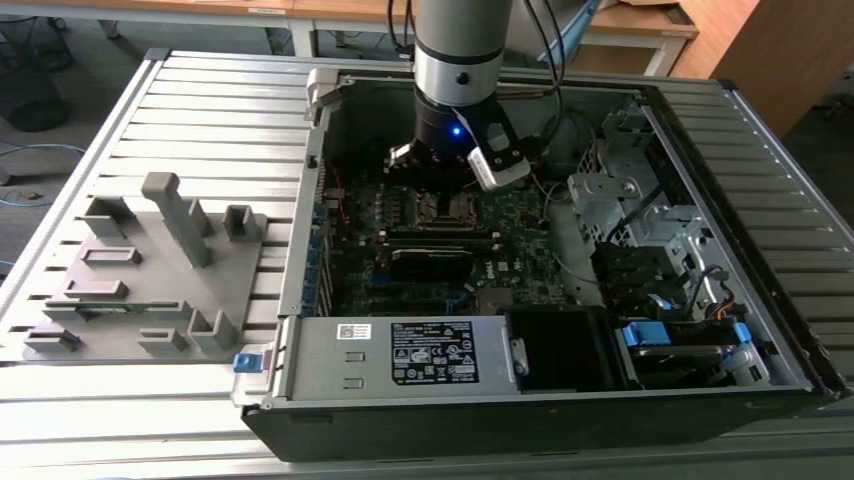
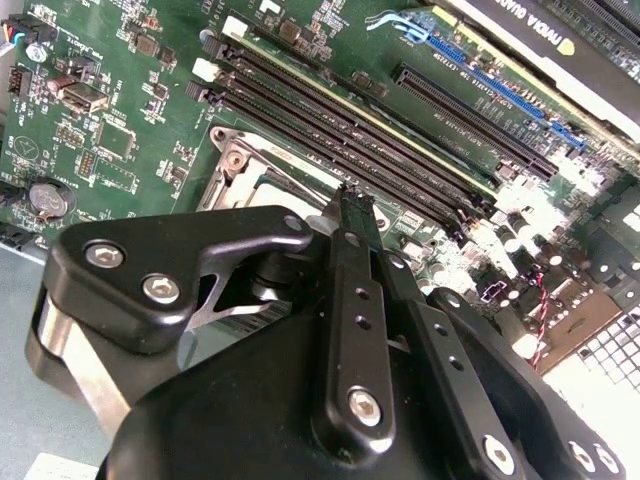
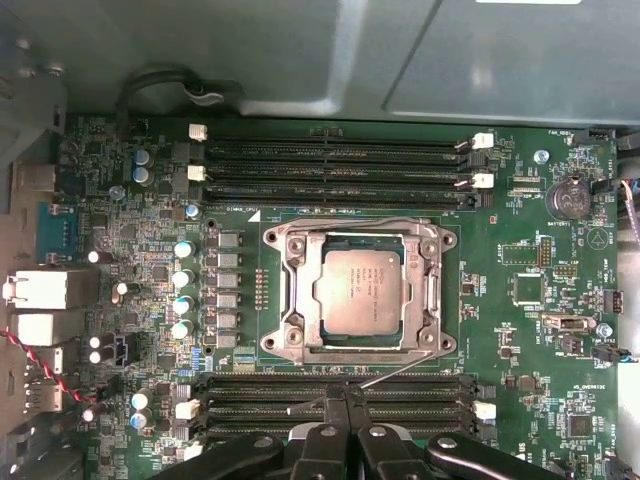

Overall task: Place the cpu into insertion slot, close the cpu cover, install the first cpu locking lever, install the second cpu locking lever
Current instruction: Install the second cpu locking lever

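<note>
My gripper (image 3: 345, 400) hangs over the motherboard (image 3: 530, 330), fingers pressed together, holding nothing.
The cpu (image 3: 358, 291) sits in its socket, the cpu cover (image 3: 292, 300) down around it, just beside my fingertips.

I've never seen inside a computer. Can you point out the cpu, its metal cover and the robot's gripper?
cpu (image 3: 361, 292): first wrist view, middle of its metal top.
cpu cover (image 3: 300, 297): first wrist view, one side bar of the frame around the chip.
gripper (image 3: 348, 397): first wrist view, at its fingertips.
</note>
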